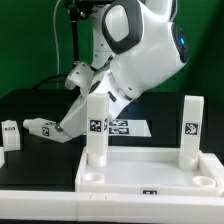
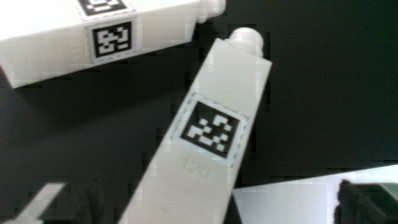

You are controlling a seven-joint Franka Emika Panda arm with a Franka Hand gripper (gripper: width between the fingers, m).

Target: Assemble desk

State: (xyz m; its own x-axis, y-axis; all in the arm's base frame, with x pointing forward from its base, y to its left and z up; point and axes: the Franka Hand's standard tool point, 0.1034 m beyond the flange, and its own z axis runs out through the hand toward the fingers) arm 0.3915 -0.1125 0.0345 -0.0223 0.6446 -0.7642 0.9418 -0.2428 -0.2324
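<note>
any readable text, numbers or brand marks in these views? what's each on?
Readable words, numbers, brands: none in either view.
Only black-and-white square tags, patterns and not text, on:
left upright leg
right upright leg
tabletop, front rim
marker board
loose leg, wrist view
white part beside it, two tags

tabletop point(image 1: 110, 186): white | legs point(image 1: 95, 145): white, black-and-white square tags | table point(image 1: 40, 165): black | backdrop point(image 1: 30, 40): green | robot arm point(image 1: 150, 50): white

White rimmed tabletop point(image 1: 150, 172) lies flat; first leg point(image 1: 95, 128) and second leg point(image 1: 191, 128) stand upright in it; a loose leg point(image 1: 40, 127) lies beyond.
</note>
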